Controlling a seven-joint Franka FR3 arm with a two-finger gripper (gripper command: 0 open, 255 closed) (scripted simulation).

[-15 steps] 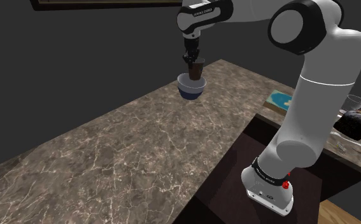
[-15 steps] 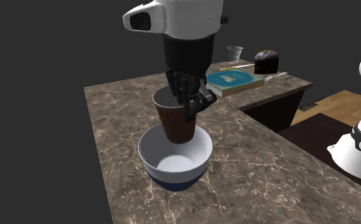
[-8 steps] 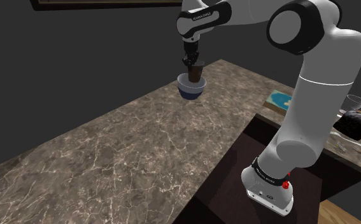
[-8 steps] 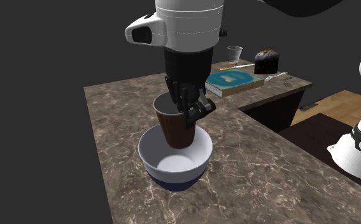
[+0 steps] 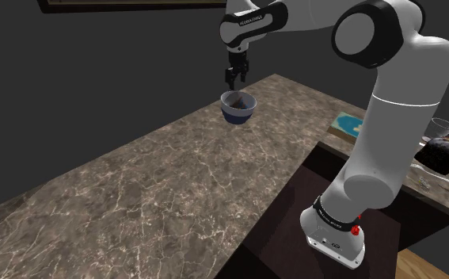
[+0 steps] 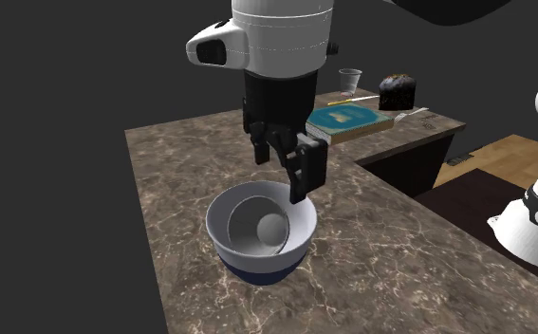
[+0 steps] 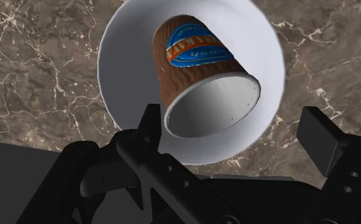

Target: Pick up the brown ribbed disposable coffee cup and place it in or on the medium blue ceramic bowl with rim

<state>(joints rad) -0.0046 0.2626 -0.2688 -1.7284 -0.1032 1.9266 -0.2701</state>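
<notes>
The coffee cup [image 7: 198, 63], brown and ribbed with a blue and orange label, lies on its side inside the bowl [image 7: 125, 76]. Its white open mouth is tipped up toward the tool [image 7: 233, 130]. The cup rests against the bowl's white inner wall and touches no finger. In the second exterior view its pale inside [image 6: 262, 228] shows as a round opening low in the bowl [image 6: 257, 261], whose outside turns dark blue toward the base.

The tool [image 6: 281, 177] hangs just above the bowl with its 2 black fingers spread wide, gripping nothing. One fingertip lines up with the bowl's far rim, and whether it touches cannot be told.

In the shoulder view the bowl [image 5: 238, 115] sits near the far end of the brown marbled counter [image 5: 175, 182]. The tool [image 5: 235, 78] is directly over it, and the cup there is probably the dark patch inside.

Toward the second exterior view's far right, on the counter [image 6: 399, 256], lie a teal book [image 6: 347, 119], a small clear cup [image 6: 350, 80] and a dark cake [image 6: 398, 92], all well apart from the bowl.
</notes>
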